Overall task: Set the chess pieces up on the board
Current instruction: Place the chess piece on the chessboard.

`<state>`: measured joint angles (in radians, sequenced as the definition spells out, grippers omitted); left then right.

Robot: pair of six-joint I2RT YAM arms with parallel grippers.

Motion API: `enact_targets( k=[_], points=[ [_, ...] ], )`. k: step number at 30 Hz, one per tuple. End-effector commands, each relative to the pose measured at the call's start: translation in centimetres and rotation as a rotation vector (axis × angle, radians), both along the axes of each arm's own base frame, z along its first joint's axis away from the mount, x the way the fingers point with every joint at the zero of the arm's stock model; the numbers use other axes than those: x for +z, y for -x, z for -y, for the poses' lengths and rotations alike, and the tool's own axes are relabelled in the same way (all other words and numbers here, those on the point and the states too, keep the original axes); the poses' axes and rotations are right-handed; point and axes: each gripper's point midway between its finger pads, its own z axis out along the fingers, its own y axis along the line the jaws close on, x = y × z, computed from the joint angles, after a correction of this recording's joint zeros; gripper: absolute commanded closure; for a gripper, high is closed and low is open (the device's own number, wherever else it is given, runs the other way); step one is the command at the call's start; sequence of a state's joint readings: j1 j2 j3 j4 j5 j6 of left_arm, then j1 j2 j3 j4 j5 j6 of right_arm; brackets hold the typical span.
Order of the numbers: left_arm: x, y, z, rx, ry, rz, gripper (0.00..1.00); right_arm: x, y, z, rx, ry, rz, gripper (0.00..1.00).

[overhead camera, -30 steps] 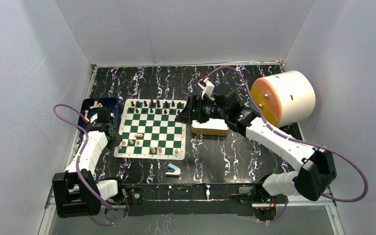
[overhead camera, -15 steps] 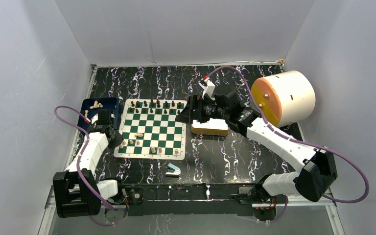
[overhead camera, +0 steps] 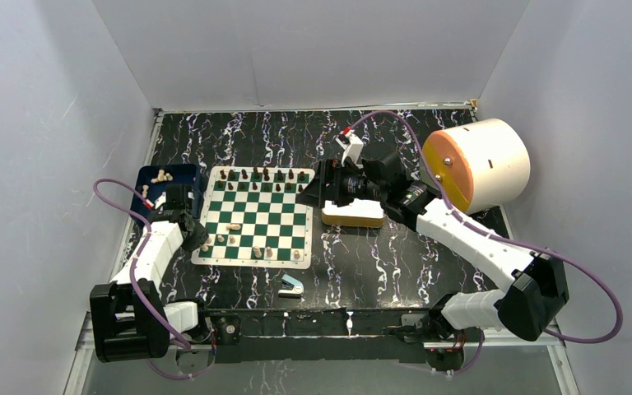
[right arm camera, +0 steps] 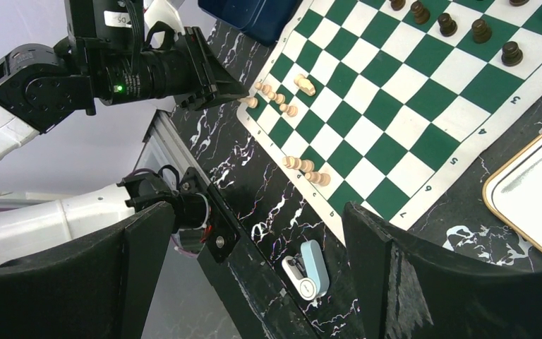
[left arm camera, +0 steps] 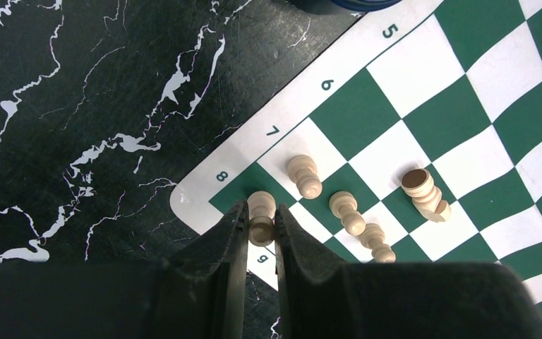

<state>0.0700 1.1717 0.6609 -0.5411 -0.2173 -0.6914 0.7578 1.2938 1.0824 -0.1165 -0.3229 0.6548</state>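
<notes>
The green-and-white board [overhead camera: 251,262] lies left of centre. Dark brown pieces [overhead camera: 257,174] line its far rows. Pale pieces [overhead camera: 257,252] stand along its near rows, and one [overhead camera: 234,227] lies toppled. My left gripper [overhead camera: 201,242] is at the board's near-left corner. In the left wrist view it [left arm camera: 260,220] is shut on a pale pawn [left arm camera: 260,206] over the corner square by the "8" mark. Three pale pawns [left arm camera: 303,175] stand beside it, and the toppled piece [left arm camera: 423,194] lies further in. My right gripper [overhead camera: 309,191] hovers open and empty over the board's right edge [right arm camera: 260,206].
A dark blue tray [overhead camera: 183,171] with several pale pieces [overhead camera: 161,175] sits left of the board. A white-topped box with a tan rim lies right of the board. A blue-and-white stapler-like object [overhead camera: 291,286] lies near the front edge. A large white cylinder [overhead camera: 477,164] stands at the far right.
My left gripper has edged slightly toward the board's near-left corner with the pawn. The right arm has barely moved.
</notes>
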Motion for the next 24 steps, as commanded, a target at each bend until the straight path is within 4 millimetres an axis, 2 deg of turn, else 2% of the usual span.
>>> enact_targets(
  k=[1,20,24],
  points=[
    [-0.19,0.31,-0.32,0.014,-0.010,-0.005,0.88,2.05,0.14,0.41,-0.006,-0.038,0.066,0.01],
    [-0.66,0.61,-0.29,0.010,-0.009,-0.038,0.85,2.57,0.20,0.95,-0.022,-0.038,0.084,0.01],
    [-0.50,0.52,-0.30,0.007,-0.011,-0.031,0.81,2.58,0.20,0.94,-0.023,-0.037,0.085,0.01]
  ],
)
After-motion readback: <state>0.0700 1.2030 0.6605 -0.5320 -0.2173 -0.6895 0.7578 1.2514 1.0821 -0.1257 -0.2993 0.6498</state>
